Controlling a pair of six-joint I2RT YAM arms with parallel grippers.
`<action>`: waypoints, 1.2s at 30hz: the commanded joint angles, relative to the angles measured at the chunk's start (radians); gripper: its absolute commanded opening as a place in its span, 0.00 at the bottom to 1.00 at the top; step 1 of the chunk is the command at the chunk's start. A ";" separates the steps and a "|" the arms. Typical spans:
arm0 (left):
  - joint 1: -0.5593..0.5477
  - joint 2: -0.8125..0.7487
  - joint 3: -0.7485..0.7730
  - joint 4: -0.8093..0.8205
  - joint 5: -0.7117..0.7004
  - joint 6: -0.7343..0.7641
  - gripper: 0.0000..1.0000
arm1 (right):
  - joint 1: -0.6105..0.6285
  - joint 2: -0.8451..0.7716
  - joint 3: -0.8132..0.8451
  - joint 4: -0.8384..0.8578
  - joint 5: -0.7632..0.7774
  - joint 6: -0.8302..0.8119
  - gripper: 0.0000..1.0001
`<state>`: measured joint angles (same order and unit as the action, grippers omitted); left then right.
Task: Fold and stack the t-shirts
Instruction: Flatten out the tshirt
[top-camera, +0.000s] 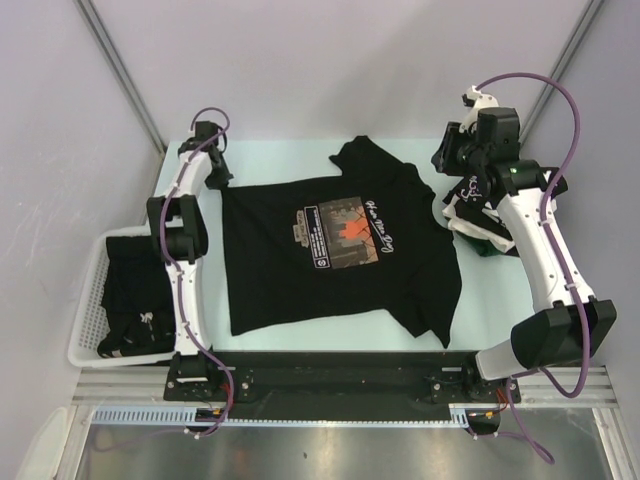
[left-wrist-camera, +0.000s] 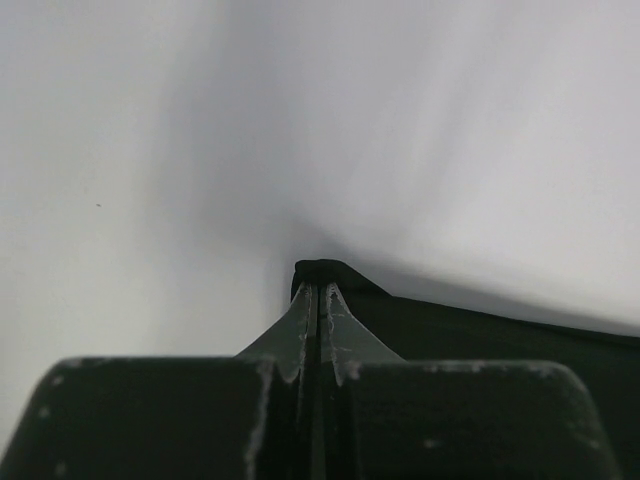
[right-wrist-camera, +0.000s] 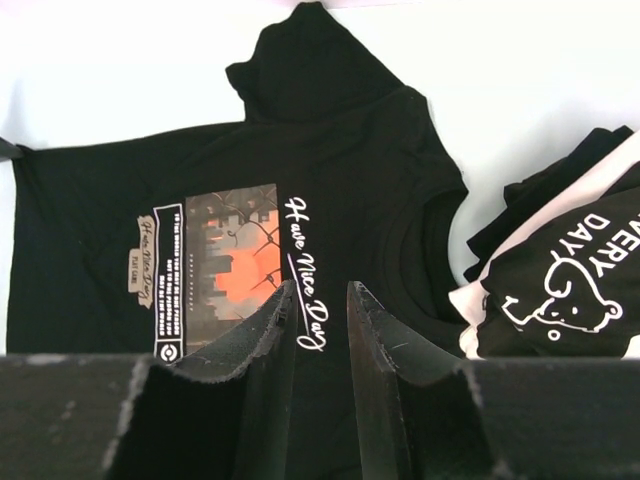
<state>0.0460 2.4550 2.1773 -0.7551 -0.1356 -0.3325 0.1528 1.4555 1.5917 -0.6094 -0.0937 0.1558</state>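
A black t-shirt (top-camera: 335, 255) with a rectangular orange-and-white chest print lies spread flat, print up, across the middle of a pale green table (top-camera: 500, 300). Its collar points toward the right edge and its hem toward the left edge. One sleeve reaches toward the far edge and the other toward the near right. The left tool (left-wrist-camera: 318, 292) is at the shirt's far-left hem corner, its jaws pressed together and pinching a small fold of the black cloth. The right tool (right-wrist-camera: 320, 295) is on the collar side of the shirt, toward the far right of the table. Its jaws are narrowly apart with nothing between them. Beside the collar, near the right edge, sits a rumpled pile of shirts (top-camera: 472, 215), black and white, the top one showing white block lettering and an outline drawing. A white mesh basket (top-camera: 85, 310) stands at the table's near-left corner, holding dark clothing (top-camera: 135, 290).
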 joint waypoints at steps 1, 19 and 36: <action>0.023 0.024 0.121 -0.038 -0.015 -0.007 0.00 | -0.004 0.000 0.027 0.014 0.015 -0.021 0.31; 0.041 -0.127 -0.049 0.156 0.106 -0.028 0.16 | 0.008 -0.004 0.016 -0.036 0.061 -0.070 0.32; -0.106 -0.833 -0.707 0.229 0.294 0.004 0.27 | 0.071 -0.240 -0.219 -0.371 0.022 0.090 0.32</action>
<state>0.0181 1.7741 1.6230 -0.5083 0.1200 -0.3500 0.2131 1.3003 1.4517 -0.8585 -0.0067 0.1772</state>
